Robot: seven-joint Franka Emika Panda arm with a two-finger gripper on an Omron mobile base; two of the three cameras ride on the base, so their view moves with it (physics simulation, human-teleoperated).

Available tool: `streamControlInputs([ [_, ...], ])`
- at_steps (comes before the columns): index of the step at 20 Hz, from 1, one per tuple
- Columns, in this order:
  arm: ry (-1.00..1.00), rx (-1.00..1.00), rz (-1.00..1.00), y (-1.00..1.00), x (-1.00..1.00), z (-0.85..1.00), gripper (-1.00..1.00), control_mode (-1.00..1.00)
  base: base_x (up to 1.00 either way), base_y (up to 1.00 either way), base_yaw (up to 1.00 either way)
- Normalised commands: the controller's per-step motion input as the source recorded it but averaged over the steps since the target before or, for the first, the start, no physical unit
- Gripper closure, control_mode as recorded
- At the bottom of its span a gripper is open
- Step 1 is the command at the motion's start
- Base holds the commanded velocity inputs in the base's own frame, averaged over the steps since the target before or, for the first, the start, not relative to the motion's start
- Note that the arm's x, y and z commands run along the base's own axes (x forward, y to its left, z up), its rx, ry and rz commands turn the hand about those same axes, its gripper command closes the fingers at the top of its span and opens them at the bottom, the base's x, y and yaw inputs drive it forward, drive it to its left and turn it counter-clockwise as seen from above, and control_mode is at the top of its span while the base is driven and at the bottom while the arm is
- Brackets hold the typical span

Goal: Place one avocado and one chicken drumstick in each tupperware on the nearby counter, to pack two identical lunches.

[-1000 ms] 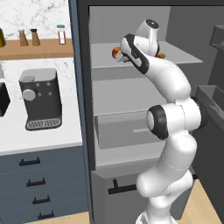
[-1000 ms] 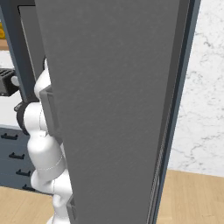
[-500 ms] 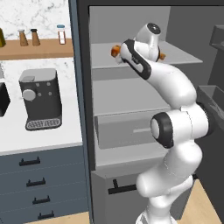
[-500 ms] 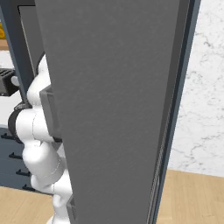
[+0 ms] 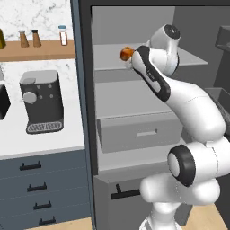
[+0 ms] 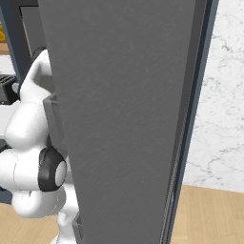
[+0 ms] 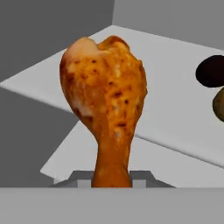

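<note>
We saw the arm (image 5: 179, 96) reaching up into the open fridge (image 5: 134, 112), its gripper (image 5: 131, 59) at the level of the upper shelf (image 5: 112, 63). The jaws were closed on the narrow bone end of a drumstick (image 7: 106, 107), which in the hand view stood up from between them with its thick browned end away from the camera. In the left base view the drumstick (image 5: 126, 53) showed as a small orange lump at the tip of the hand, just above the front of that shelf. Behind the drumstick in the hand view lay the pale shelf surface, and at the right edge of that view sat two dark rounded things (image 7: 213, 81), one above the other; we could not tell what they were. Below the shelf we saw a grey drawer (image 5: 139, 130) inside the fridge. To the left of the fridge ran the counter (image 5: 42, 141) with a coffee machine (image 5: 41, 101) standing on it, above blue drawers (image 5: 42, 188). In the right base view the grey fridge door (image 6: 124, 119) stood in front of the hand
</note>
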Motion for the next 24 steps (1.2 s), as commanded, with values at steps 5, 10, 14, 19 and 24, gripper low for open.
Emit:
streamControlInputs([
  [5,-0.03,0.0,-0.08,-0.13,-1.0,0.05,1.0,-1.0,0.0,0.0,0.0],
  [10,-0.13,0.0,0.0,-0.29,-1.0,-0.09,1.0,-1.0,0.0,0.0,0.0],
  [14,-0.1,0.0,0.0,-0.1,-1.0,-0.24,1.0,-1.0,0.0,0.0,0.0],
  [19,-0.11,-0.03,0.0,0.07,-1.0,-0.43,1.0,-1.0,0.0,0.0,0.0],
  [24,0.0,0.0,0.0,0.0,0.0,0.0,1.0,1.0,-0.64,0.82,0.0],
])
